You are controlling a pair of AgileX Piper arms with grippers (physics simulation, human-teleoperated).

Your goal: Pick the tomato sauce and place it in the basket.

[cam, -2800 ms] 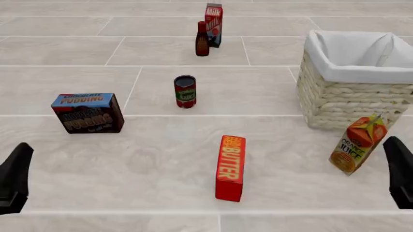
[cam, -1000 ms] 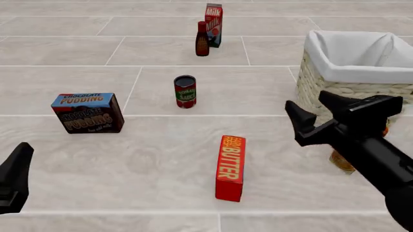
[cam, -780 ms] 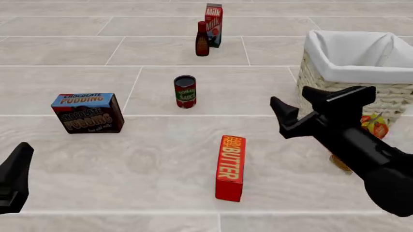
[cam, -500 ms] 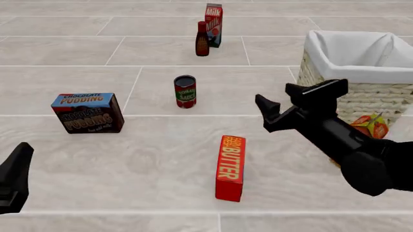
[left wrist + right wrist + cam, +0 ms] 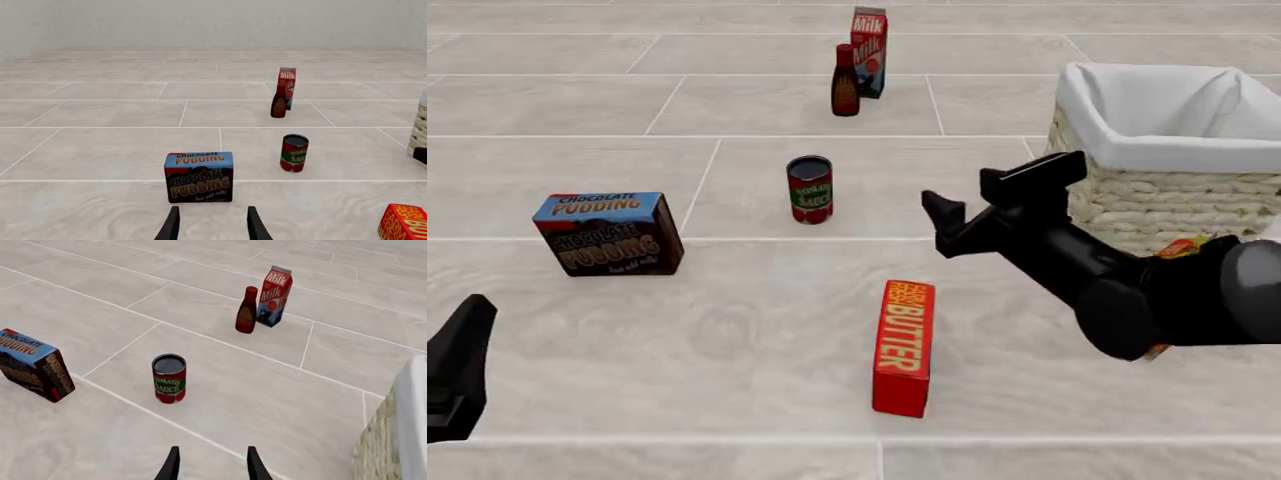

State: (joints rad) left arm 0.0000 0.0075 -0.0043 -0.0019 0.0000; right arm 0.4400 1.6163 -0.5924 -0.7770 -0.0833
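Front view shows the right arm hiding most of the orange juice carton (image 5: 1177,250) beside the basket (image 5: 1154,185), its gripper (image 5: 988,200) with jaws apart, near the upright "TOMATO SAUCE" can (image 5: 810,189) on the floor, while the left gripper (image 5: 212,227) likewise gapes by "CHOCOLATE PUDDING" (image 5: 199,176).

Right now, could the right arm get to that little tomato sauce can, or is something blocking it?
Probably yes. The right gripper is open, and only bare floor lies between it and the upright tomato sauce. The butter box sits nearer the camera, off that path.
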